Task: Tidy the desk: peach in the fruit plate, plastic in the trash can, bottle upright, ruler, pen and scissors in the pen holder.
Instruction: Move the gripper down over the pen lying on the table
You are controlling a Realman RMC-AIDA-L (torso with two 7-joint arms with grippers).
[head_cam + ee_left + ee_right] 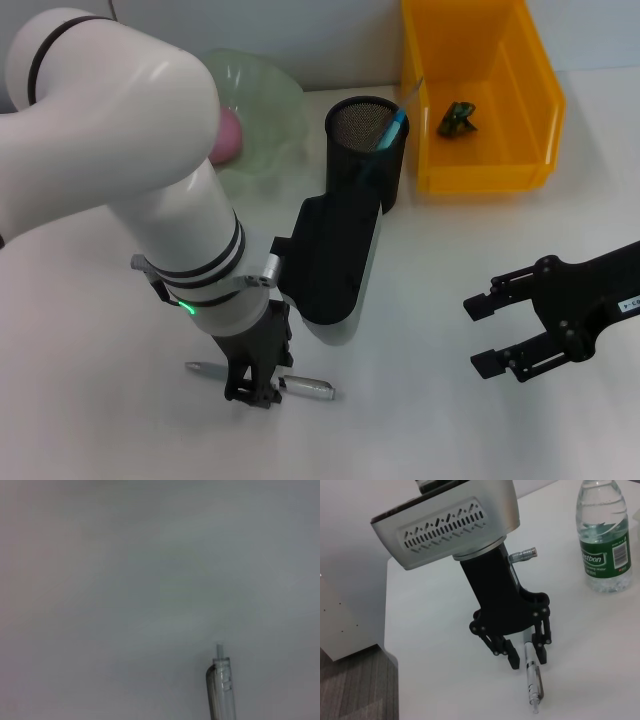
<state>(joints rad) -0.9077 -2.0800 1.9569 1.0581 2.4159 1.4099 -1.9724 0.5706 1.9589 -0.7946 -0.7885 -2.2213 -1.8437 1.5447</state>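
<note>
The pen [300, 385] lies flat on the white bench [420, 420], near the front edge in the head view, its tip pointing to the robot's left and its clip end to the right. The left gripper [255, 392] stands straight down over the middle of the pen, fingers on either side of the barrel; in the right wrist view the pen [532, 682] runs out from between the two black fingers [514, 657], which sit narrow and close beside it. Whether the pads actually press on the barrel cannot be told. The left wrist view shows only the clear clip end of the pen [221, 690] against the bare bench.

Behind the left arm stands the black mesh pen holder [366, 150], upright, with a blue-handled item [392, 132] leaning inside it against the rim. Just to the holder's right is the orange trash can [480, 95], holding a small dark green scrap of plastic [458, 118] on its floor. To the holder's left sits the pale green fruit plate [265, 115] with the pink peach [226, 136] in it, partly hidden by the left arm.

The right gripper [500, 335] hangs over the bench well to the right of the pen, its jaws wide apart and holding nothing.

A water bottle [602, 540] with a green label stands upright on the bench in the right wrist view.
</note>
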